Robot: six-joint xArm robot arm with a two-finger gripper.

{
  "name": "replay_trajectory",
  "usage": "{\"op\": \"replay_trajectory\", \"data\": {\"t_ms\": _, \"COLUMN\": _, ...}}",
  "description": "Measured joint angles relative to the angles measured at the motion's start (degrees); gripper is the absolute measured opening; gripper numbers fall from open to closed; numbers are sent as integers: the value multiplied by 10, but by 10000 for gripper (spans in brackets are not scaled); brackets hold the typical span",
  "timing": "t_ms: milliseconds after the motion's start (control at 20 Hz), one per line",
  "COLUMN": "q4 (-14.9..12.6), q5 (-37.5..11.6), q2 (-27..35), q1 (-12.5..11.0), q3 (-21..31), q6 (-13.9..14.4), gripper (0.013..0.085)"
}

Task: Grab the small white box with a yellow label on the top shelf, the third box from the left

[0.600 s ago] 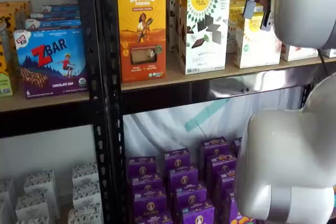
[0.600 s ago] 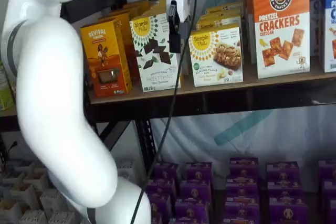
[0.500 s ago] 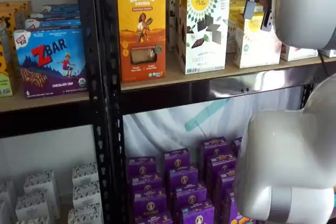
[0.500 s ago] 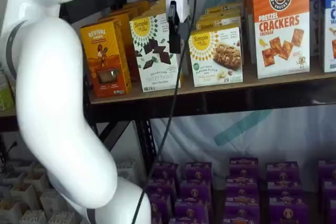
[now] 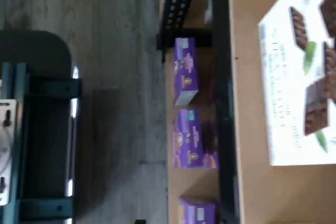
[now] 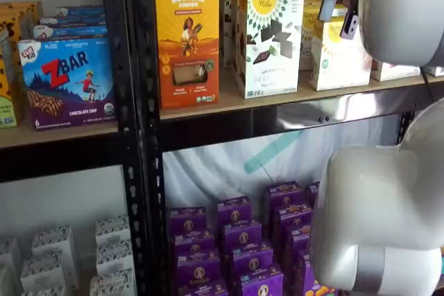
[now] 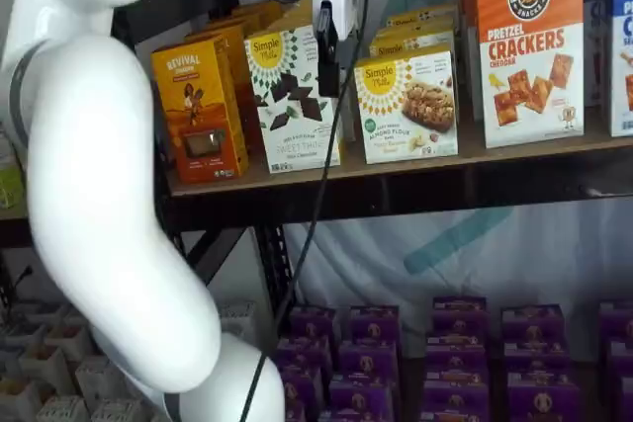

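One gripper (image 7: 329,56) finger visible, side-on.

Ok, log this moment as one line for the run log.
phase: approach | hand: hanging in front of the top shelf, finger gap unclear | target: small white box, not gripped | neighbour: taller white box

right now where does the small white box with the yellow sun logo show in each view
Wrist view: not in it; only the taller chocolate-squares box shows.
A shelf view: the small white box stands right of centre on the top shelf, partly behind the arm.
A shelf view: centre, just right of the pincer.
Shared landmark: the chocolate-squares box, immediately to its left.
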Motion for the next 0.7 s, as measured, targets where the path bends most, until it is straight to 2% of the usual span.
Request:
{"op": "replay_trajectory", "data": {"t_ms": 200, "q4": 12, "q5": -31, "q2": 23, "q1": -11, "q3": -13, "q6": -11, "gripper": 850}}
{"op": "replay_trajectory", "data": {"t_ms": 400, "q4": 11, "q5": -56, "q2": 52, "q1": -19, "q3": -28, "q6": -24, "gripper": 850}}
{"op": "replay_trajectory", "data": {"t_ms": 700, "q4": 18, "q5": -64, "q2": 87, "q1": -31, "q3": -53, "q6": -37, "gripper": 850}}
